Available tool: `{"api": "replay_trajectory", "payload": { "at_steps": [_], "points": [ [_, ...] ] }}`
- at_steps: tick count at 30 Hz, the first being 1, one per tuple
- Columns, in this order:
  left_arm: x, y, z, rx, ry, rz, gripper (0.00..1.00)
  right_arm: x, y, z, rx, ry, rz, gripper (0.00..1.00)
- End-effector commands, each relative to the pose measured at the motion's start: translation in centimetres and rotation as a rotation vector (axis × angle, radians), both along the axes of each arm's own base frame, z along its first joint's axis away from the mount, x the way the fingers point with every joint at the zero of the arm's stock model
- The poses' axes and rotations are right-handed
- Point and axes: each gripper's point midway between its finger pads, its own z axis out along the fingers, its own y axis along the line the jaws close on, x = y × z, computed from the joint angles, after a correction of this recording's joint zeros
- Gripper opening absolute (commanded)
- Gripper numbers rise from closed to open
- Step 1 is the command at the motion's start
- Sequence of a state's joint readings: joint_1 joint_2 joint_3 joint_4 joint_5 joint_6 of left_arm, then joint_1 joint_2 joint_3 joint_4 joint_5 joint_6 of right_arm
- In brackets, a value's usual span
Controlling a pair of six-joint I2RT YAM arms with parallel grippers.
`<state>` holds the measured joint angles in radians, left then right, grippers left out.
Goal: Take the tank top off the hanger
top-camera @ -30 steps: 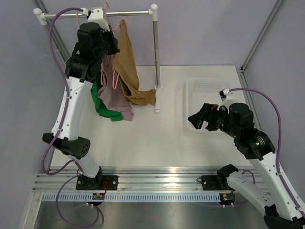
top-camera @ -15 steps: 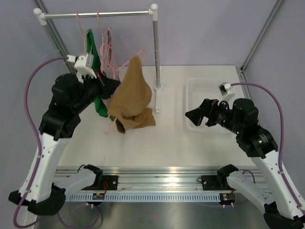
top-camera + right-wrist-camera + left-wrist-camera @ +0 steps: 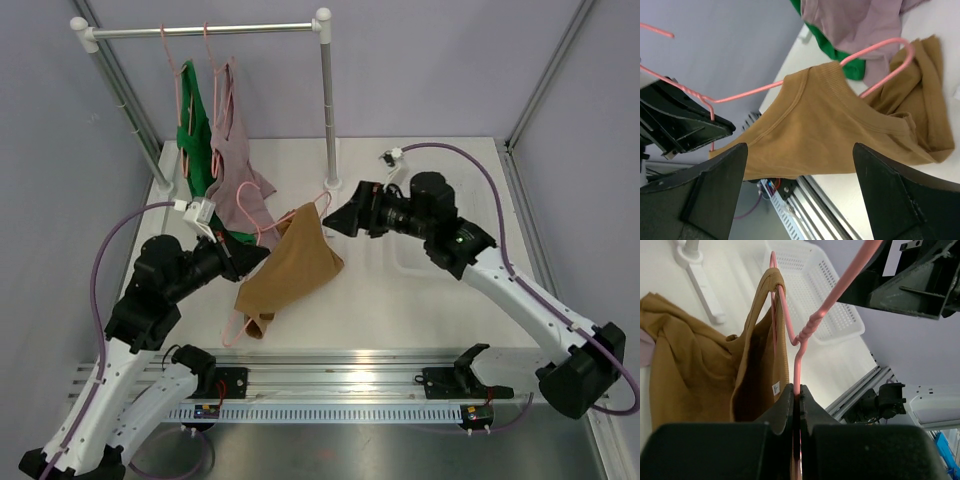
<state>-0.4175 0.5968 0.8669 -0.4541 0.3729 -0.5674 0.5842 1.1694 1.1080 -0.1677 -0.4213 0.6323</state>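
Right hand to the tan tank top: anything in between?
Nothing. Right wrist view shows the tank top and its pink hanger straight ahead of the open right hand, unobstructed.

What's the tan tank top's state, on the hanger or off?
On. The tank top has a strap looped over the pink hanger, whose neck the left gripper pinches; right gripper open.

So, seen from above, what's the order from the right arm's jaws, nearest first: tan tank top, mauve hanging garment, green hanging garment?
1. Tan fabric tank top, immediately left.
2. Mauve fabric garment, farther left, on the rail.
3. Green fabric garment, leftmost.
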Motion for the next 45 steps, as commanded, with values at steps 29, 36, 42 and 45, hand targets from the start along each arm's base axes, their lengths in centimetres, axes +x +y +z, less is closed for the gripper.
{"api": "replay_trajectory", "payload": {
  "at_steps": [29, 36, 42, 45],
  "points": [
    [-1.1, 0.7, 0.4, -0.08, -0.036, 0.035, 0.0, 4.9, 8.3, -4.4, -0.27, -0.167, -0.168, 0.22],
    [-2.0, 0.3, -0.2, -0.024, -0.016, -0.025, 0.0, 8.2, 3.6, -4.7, -0.469, -0.23, -0.389, 0.0],
    [-3.4, 0.6, 0.4, 0.001, -0.051, -0.069, 0.0, 12.1, -2.3, -6.8, -0.579, -0.179, -0.53, 0.0],
    [-4.7, 0.0, 2.2, -0.055, -0.127, -0.132, 0.0, 12.2, -3.1, -6.9, -0.581, -0.168, -0.518, 0.0]
  ]
}}
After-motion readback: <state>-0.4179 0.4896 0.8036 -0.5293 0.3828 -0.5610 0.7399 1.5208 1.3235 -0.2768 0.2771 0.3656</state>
